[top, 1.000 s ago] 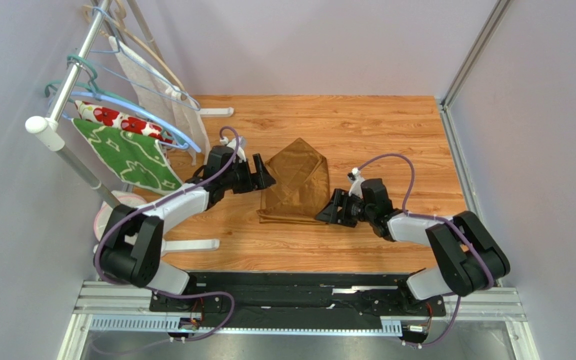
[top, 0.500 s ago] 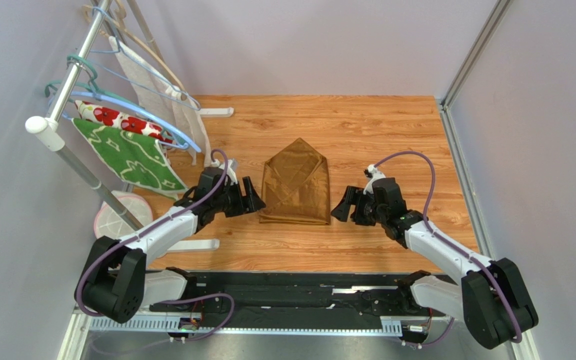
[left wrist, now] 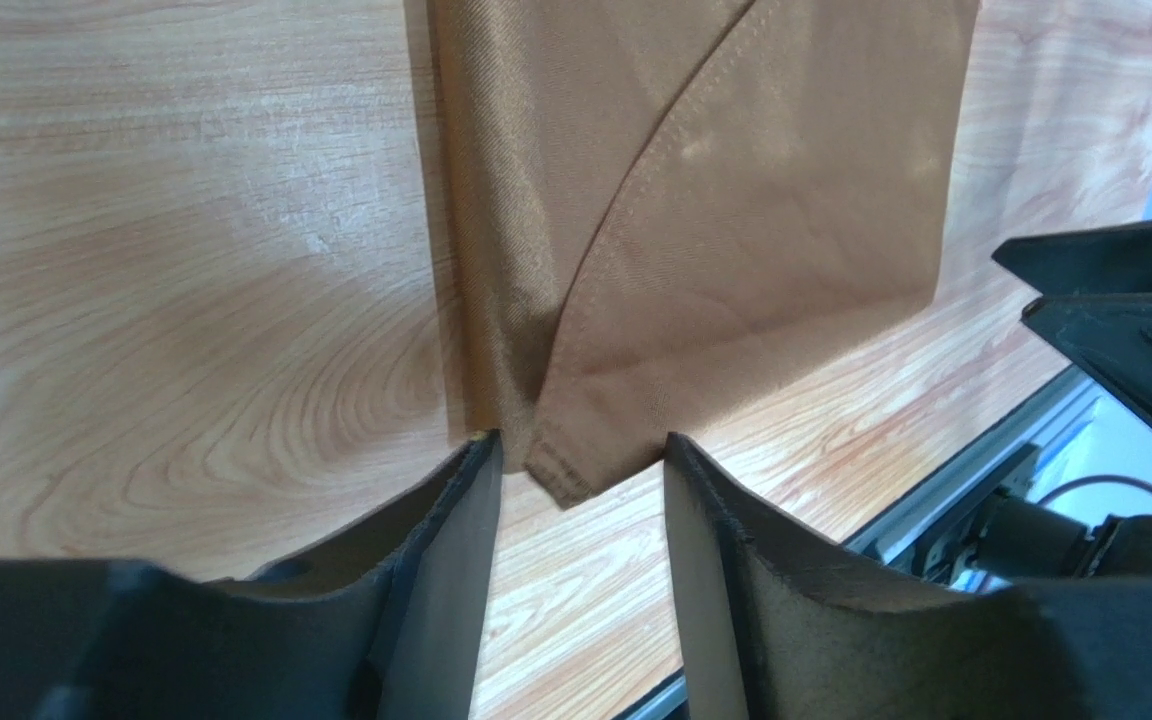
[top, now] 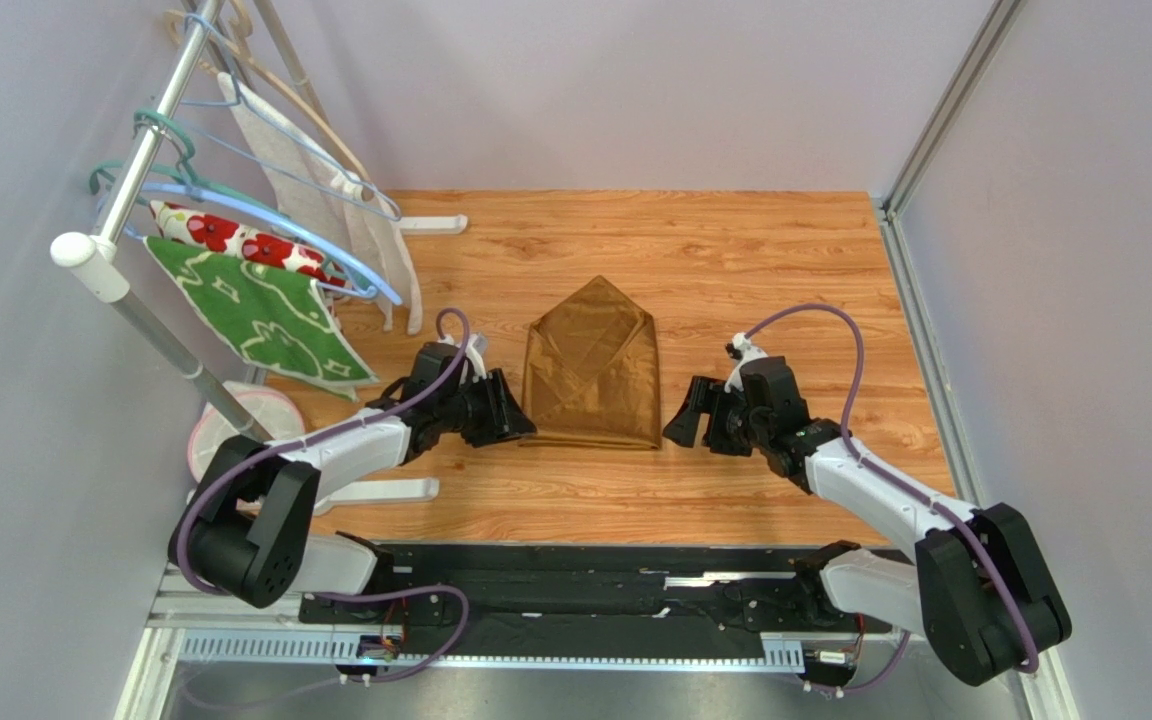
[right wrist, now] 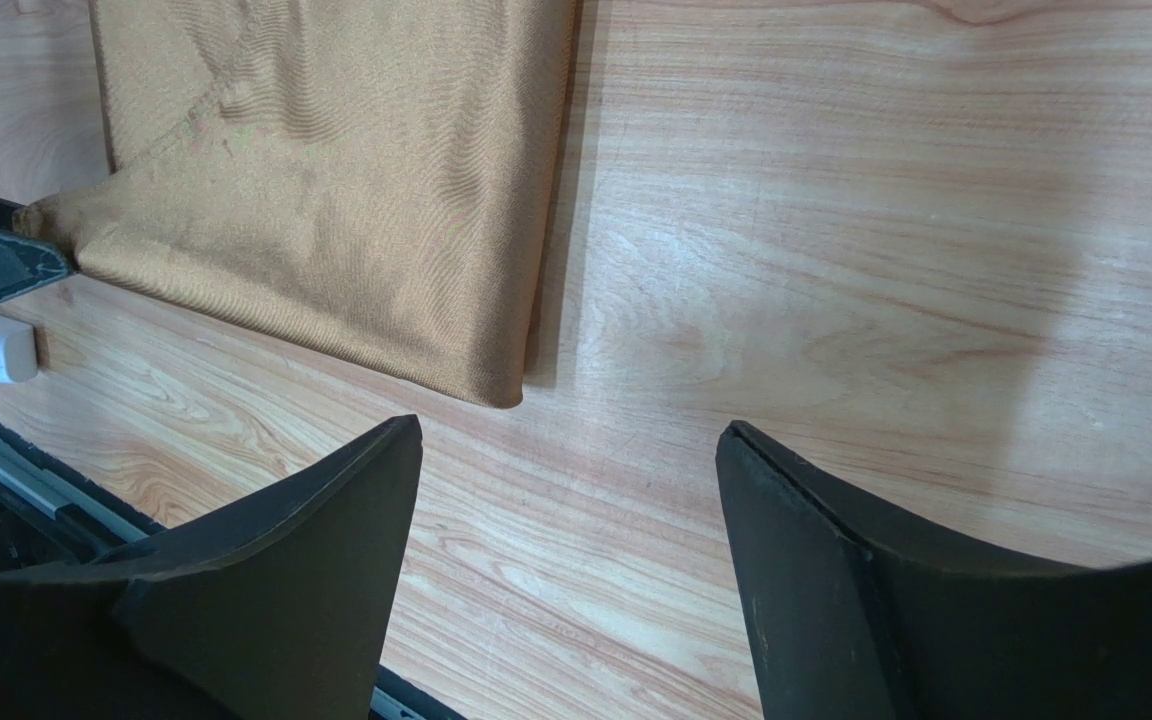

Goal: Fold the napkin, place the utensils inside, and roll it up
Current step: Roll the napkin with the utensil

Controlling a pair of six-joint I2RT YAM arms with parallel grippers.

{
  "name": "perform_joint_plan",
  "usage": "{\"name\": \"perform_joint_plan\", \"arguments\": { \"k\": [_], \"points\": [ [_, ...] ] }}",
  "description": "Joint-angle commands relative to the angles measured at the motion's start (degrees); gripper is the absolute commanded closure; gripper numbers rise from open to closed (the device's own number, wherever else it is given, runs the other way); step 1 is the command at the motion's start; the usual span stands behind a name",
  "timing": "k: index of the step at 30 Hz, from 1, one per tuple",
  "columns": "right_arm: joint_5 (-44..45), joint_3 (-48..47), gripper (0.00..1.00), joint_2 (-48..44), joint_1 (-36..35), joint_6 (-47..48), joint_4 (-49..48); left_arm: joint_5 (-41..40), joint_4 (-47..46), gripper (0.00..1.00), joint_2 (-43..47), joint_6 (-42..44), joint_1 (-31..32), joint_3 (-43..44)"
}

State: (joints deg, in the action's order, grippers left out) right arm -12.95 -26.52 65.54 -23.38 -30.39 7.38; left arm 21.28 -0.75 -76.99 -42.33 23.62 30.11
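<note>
Centre of the top view: a folded napkin lies flat on the table. The left gripper sits at the napkin's lower-left corner. Its jaws are about half apart with the corner at the gap, and it grips nothing. The right gripper is beside the lower-right corner, jaws wide and empty.

Risk: the corner is thin and layered, so the left jaws may catch only the top layer. They could also shove the cloth and spoil the fold.

Count: one napkin, two grippers, no utensils in view. Upper left: one rack holding one green cloth and one red-flowered cloth.
</note>
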Motion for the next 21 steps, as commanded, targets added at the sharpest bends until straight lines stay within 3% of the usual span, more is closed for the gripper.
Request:
{"name": "perform_joint_plan", "arguments": {
  "k": [1,4,9,14,21],
  "points": [
    [0.12,-0.37,0.24,-0.85,0.17,-0.02,-0.96,1.57,-5.39,0.56,-1.14,-1.09,0.2,0.04],
    [0.21,-0.28,0.24,-1.29,0.17,-0.02,-0.78,2.19,-6.54,0.71,-1.93,-1.27,0.2,0.39],
    [0.47,-0.02,0.24,-1.55,0.17,-0.19,-0.52,2.54,-6.89,0.76,-2.46,-1.36,0.2,1.09],
    [0.56,0.24,0.24,-1.55,0.17,-0.37,-0.52,2.36,-7.59,1.0,-2.81,0.66,0.2,1.97],
    [0.56,0.24,0.24,-1.38,0.26,-0.28,-0.35,0.52,-5.57,1.0,-2.29,5.41,0.2,2.5]
  ]
}}
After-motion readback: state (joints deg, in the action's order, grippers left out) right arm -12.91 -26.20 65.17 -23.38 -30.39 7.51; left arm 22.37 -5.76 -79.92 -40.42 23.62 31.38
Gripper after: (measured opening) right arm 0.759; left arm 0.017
